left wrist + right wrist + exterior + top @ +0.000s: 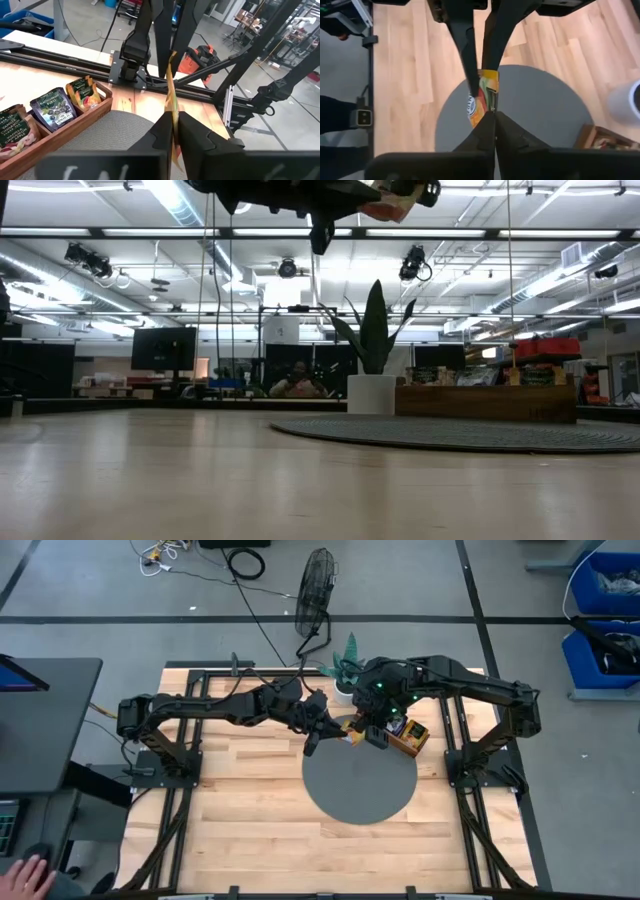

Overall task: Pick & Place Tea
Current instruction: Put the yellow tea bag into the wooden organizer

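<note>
An orange-yellow tea sachet [482, 97] hangs in the air over the grey round mat [360, 785], with both grippers on it. My left gripper [172, 131] reaches in from the table's left and is shut on it. From the right, my right gripper [495, 120] slants down and is also shut on it. In the left wrist view the tea sachet [171, 92] shows edge-on. More tea sachets [55, 107] stand upright in the compartments of the wooden tray [97, 107]. My left gripper pinches one edge of the sachet [172, 117] between its two fingers, coming nearly level from the table's left. The sachet stands on edge, clear of the mat. My right gripper pinches the opposite edge [490, 107] between its two fingertips, slanting down from the table's right. The sachet spans between the two grippers, lifted clear.
The wooden tray [410, 737] lies at the mat's far right edge. A white pot with a green plant [345, 685] stands at the table's far edge behind the grippers. A person's hand [30, 875] shows off the table's near left corner.
</note>
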